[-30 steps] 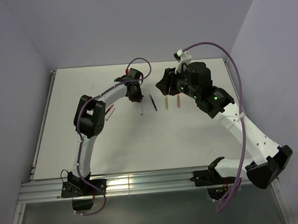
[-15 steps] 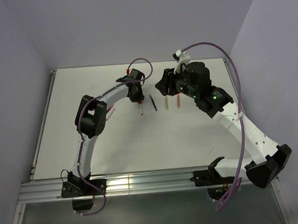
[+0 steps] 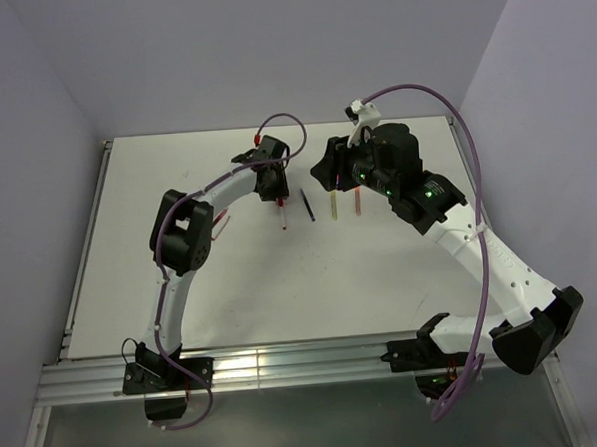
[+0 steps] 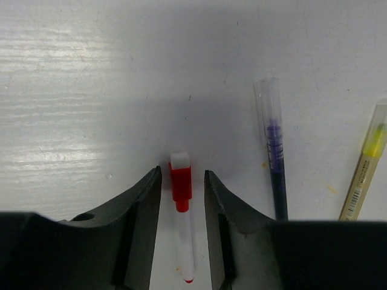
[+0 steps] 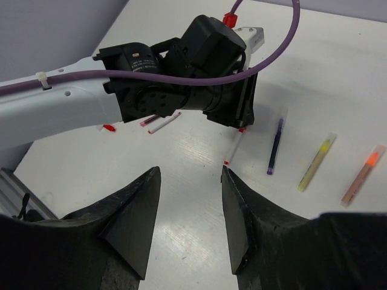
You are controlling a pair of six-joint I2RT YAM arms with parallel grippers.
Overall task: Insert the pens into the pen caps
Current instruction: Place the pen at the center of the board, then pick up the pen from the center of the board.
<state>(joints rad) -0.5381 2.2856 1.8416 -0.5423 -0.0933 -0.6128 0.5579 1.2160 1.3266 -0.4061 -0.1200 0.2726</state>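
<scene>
Over the white table, the left gripper has parted its jaws since a second ago. They now stand partly open, gripping nothing, with a gap on each side of the red-capped pen lying between them. The right gripper hovers wide and empty. That pen looks capped and released. Next, lift clear and fetch the loose pens and small red cap.

Robotics laboratory bench. A bare white table is enclosed by plain pale walls and edged by aluminium rails. Two white robot arms, trailed by purple cables, are bolted at its near edge.
</scene>
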